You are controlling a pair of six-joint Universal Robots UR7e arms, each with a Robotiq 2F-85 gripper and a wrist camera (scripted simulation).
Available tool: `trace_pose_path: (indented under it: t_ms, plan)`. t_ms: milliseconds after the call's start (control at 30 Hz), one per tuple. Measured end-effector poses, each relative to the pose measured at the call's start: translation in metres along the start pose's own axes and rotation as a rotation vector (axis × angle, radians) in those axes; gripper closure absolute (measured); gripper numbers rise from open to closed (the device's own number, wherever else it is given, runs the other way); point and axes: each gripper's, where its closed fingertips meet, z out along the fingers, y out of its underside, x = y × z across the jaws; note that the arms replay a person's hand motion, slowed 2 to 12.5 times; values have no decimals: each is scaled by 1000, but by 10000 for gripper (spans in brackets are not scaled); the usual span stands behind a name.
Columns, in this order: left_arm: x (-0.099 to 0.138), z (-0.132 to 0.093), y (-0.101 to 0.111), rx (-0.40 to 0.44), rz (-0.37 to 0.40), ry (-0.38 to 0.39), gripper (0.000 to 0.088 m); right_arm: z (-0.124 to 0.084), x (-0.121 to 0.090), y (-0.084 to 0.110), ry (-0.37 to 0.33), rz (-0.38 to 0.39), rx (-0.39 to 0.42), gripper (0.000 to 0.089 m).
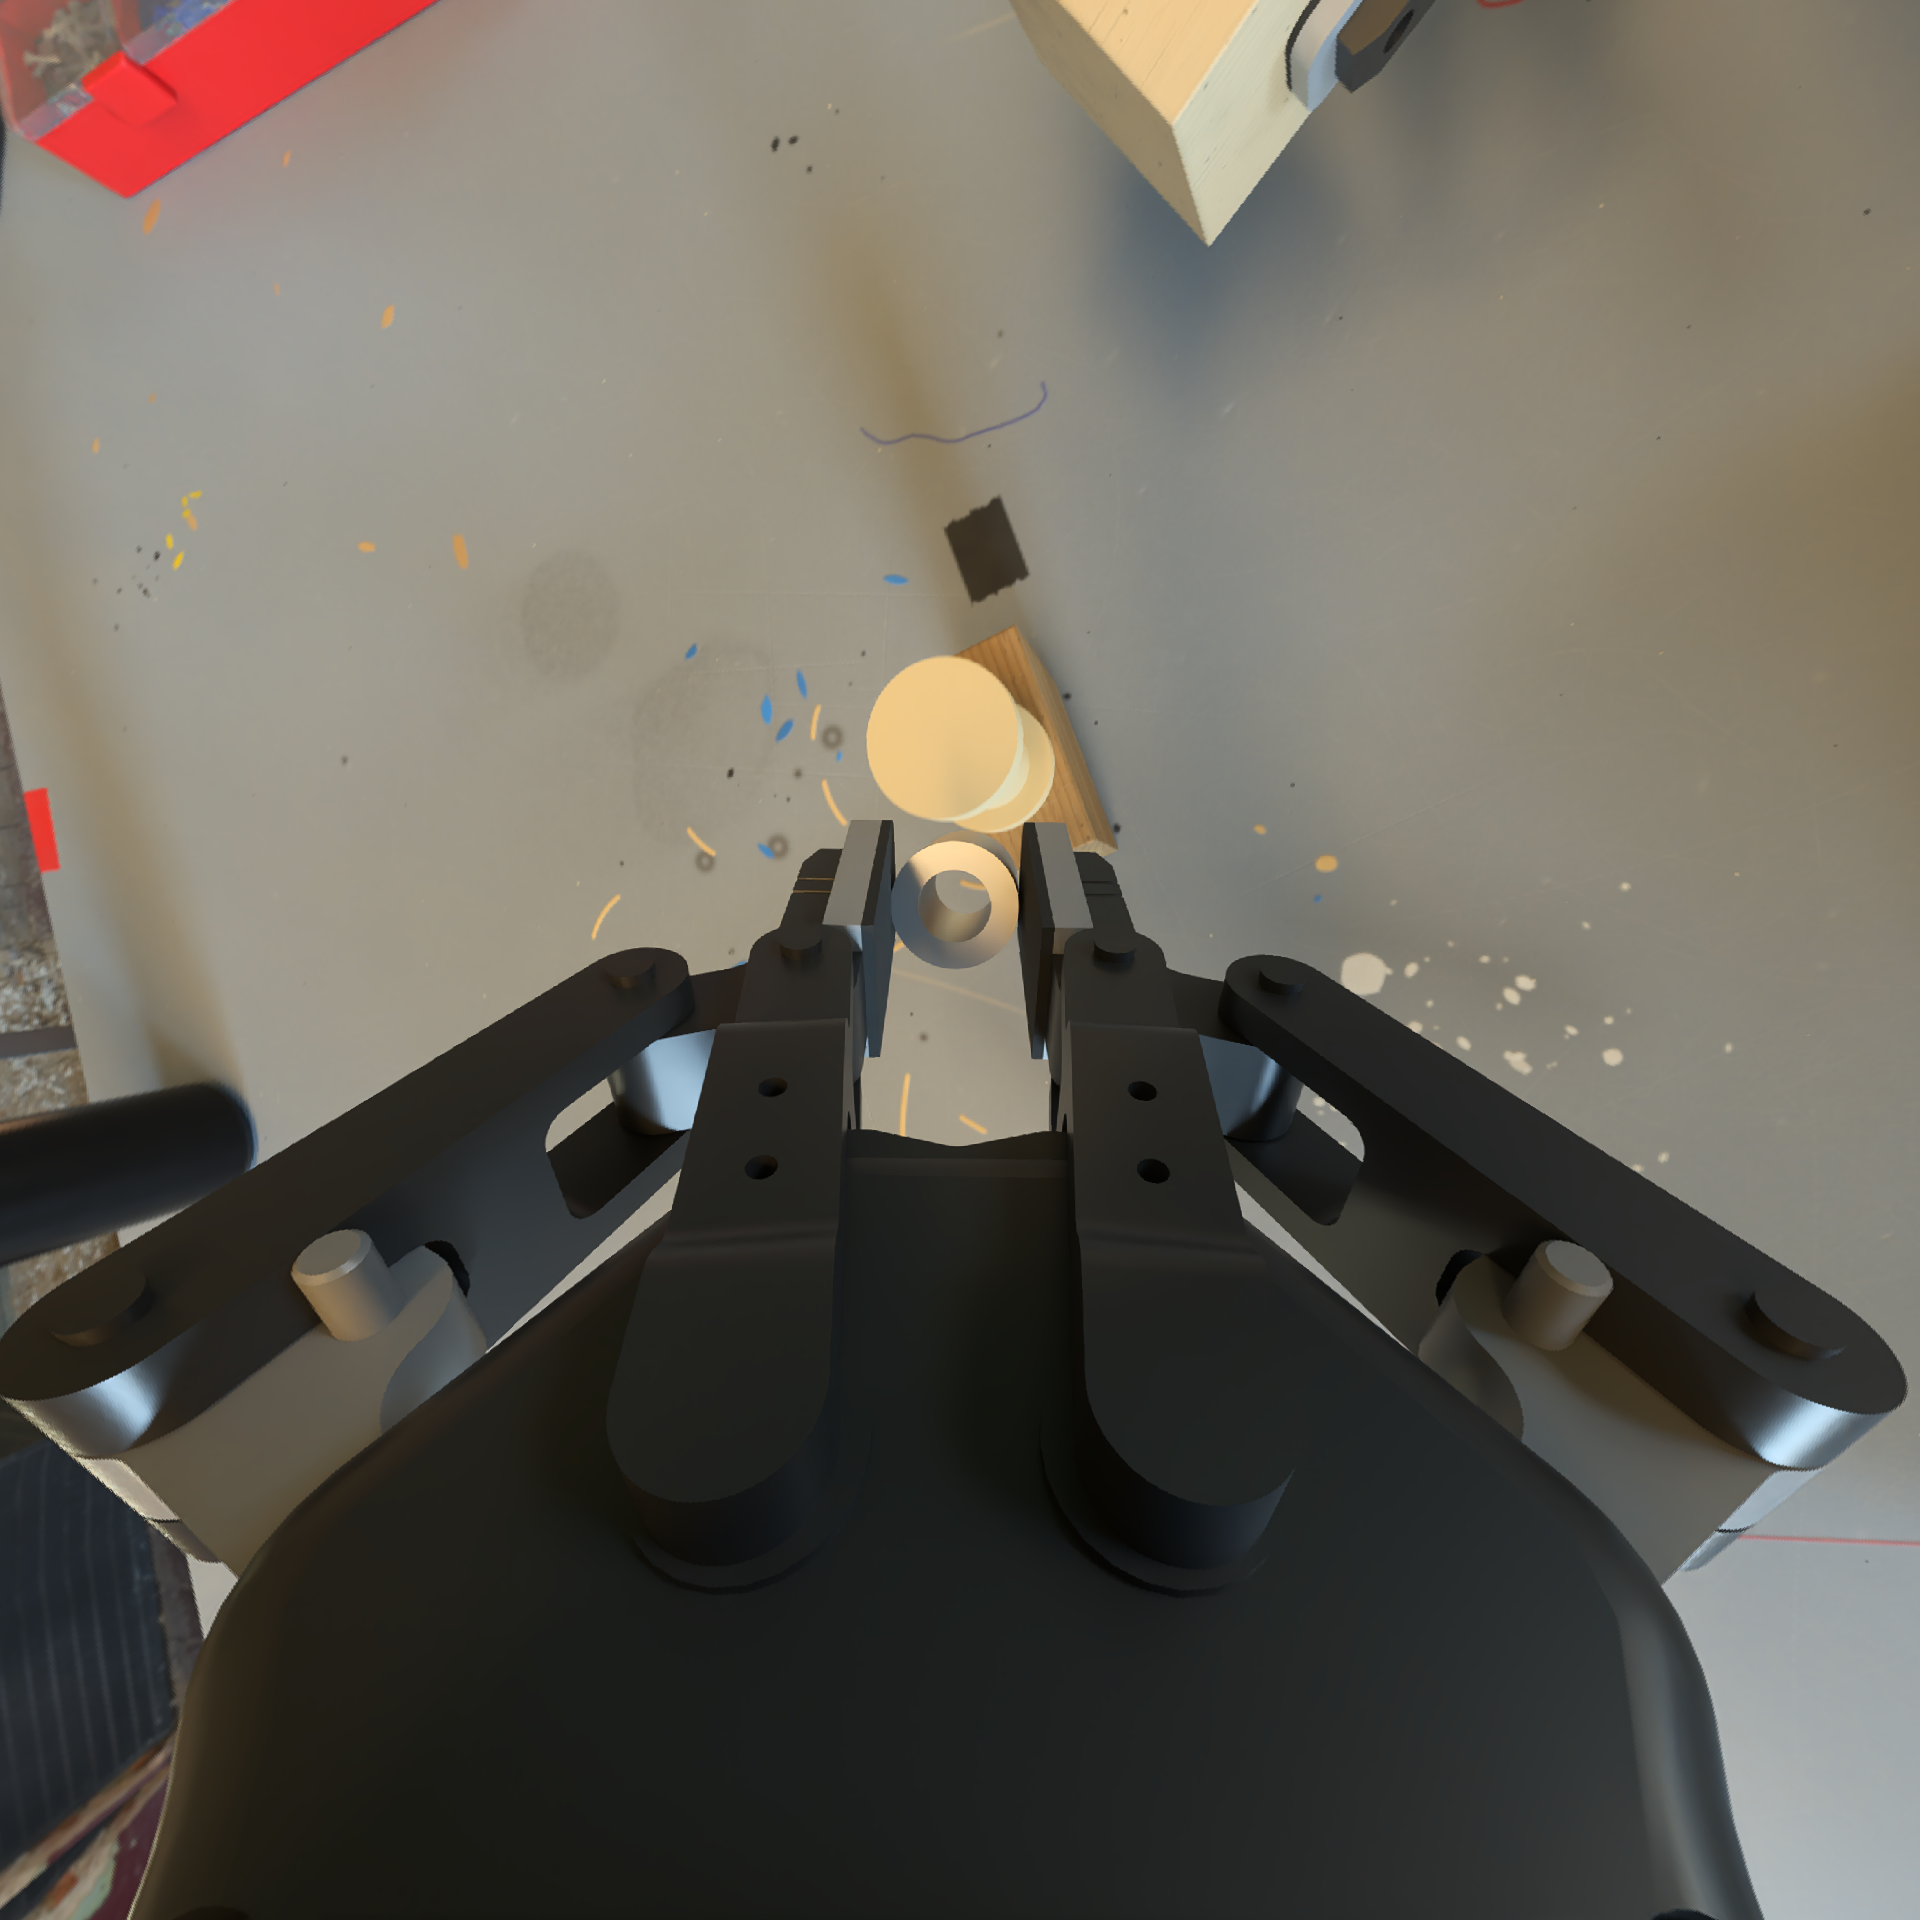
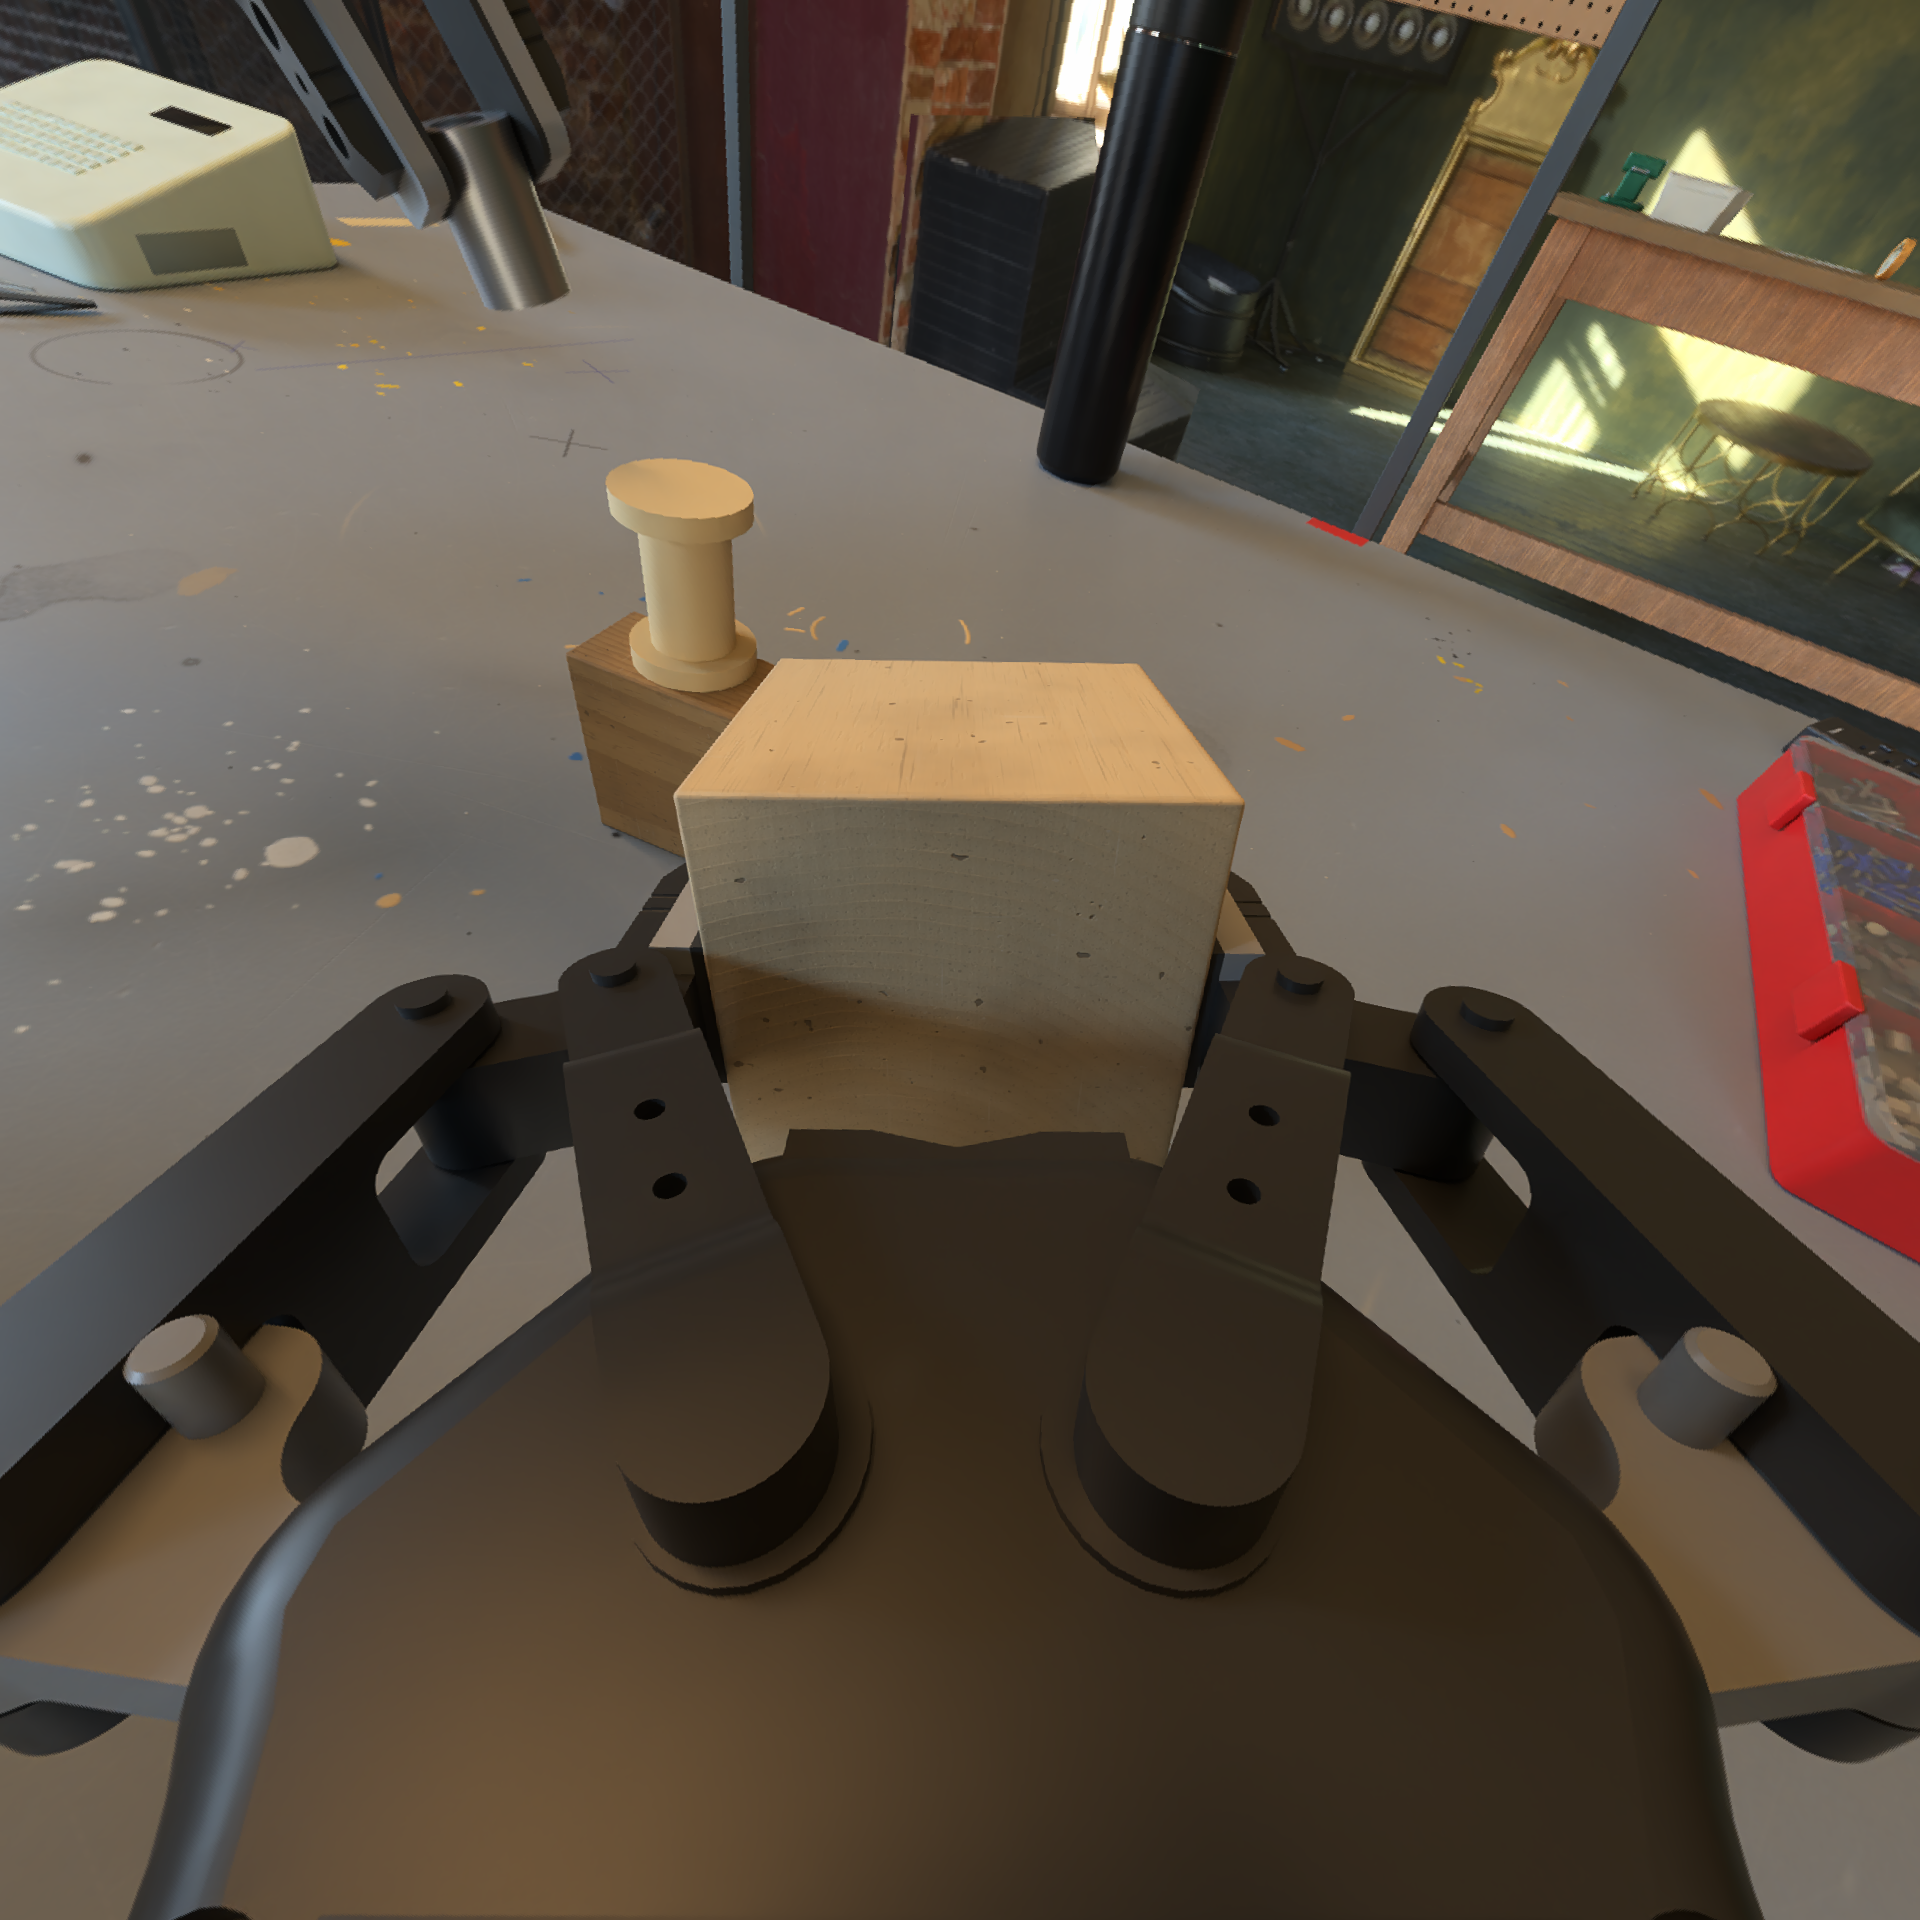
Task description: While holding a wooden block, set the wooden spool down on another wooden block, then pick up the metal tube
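Note:
My left gripper is shut on the metal tube and holds it upright, high above the table; I look down its bore. In the right wrist view the tube hangs between the left gripper's fingers at the top left. The pale wooden spool stands upright on a small brown wooden block; both show in the right wrist view, the spool on the block. My right gripper is shut on a large pale wooden block, also visible in the left wrist view.
A red parts box lies at the right, also in the left wrist view. A cream device sits at the far left. A black post stands at the table's far edge. A small black patch lies on the table.

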Motion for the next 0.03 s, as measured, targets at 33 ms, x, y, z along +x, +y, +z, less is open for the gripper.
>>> trace_pose_path:
  t_ms: [33]
  plan:
    - [0, 3, -2, 0, 7, 10, 665, 0, 0, 0, 1, 0, -1, 269]
